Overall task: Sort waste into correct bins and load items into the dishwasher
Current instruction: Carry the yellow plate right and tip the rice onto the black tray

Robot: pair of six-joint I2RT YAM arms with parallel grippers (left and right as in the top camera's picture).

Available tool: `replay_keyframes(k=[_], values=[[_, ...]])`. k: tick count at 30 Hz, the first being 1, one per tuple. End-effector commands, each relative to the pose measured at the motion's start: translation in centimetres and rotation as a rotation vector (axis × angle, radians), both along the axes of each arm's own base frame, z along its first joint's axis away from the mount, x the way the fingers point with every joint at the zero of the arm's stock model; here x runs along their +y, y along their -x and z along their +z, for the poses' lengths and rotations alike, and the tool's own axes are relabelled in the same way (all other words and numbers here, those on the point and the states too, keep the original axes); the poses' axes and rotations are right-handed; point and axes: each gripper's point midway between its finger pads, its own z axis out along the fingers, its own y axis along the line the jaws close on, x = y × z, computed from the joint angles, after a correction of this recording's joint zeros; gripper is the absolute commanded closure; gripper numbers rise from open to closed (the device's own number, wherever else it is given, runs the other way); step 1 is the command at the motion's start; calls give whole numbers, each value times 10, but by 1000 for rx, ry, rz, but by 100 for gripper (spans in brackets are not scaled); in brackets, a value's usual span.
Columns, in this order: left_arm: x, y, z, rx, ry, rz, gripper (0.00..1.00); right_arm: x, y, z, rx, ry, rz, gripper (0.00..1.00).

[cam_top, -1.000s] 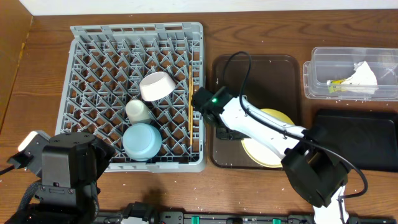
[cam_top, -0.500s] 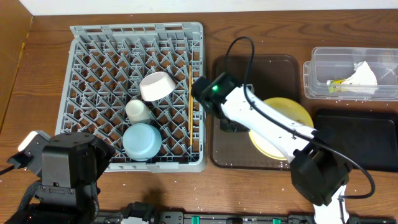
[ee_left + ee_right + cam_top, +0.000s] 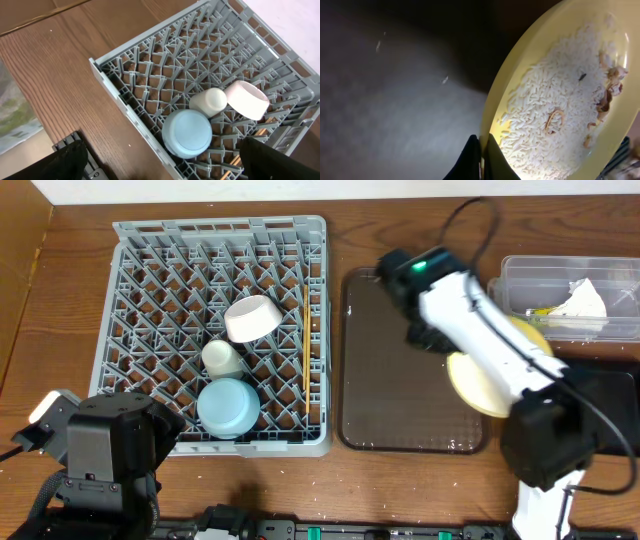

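- Right claw: fingers closed narrow on the rim of the pale yellow round plate, gripping it on its 10 o'clock side as seen from overhead.
- Plate held tilted, above the 3 o'clock border of the dark brown rectangular serving tray, just at 6 o'clock of the clear rectangular plastic tub and at 10 o'clock of the black rectangular shallow bin.
- In the right wrist view, plate face spread with small whitish food crumbs like rice grains, plus a few brownish scraps toward 3 o'clock.
- Left claw: fingers wide apart, holding nothing, beside the 7 o'clock corner of the large square grey plastic dish rack.
- Inside the rack, near its centre: white bowl lying on its side; small white cup up against it at 7 o'clock; light blue bowl upside down, just at 6 o'clock of the cup.
- Thin wooden chopsticks laid along the rack's 3 o'clock wall, running from 12 to 6.
- Crumpled white paper napkin in the tub's 3 o'clock half, with a yellow-green scrap beside it at 9 o'clock.
- Rack at 9 o'clock on the brown wooden table, tray in the middle, tub at 2 o'clock, black bin at 4 o'clock; a few pale specks scattered on the table along 6 o'clock.
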Motion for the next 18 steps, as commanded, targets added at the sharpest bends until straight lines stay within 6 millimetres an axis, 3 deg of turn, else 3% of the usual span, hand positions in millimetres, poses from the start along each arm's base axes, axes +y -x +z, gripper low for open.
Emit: replay_keyframes(k=[1,6,18], values=[[3,2,3,-10,-5,19,2,-35,-16,49,-141,-48,-53,99],[3,2,3,-10,-5,19,2,-71,-25,63,-167,-133,-100,99],[3,2,3,-10,-5,19,2,-133,-35,55,-148,-278,-210,99]])
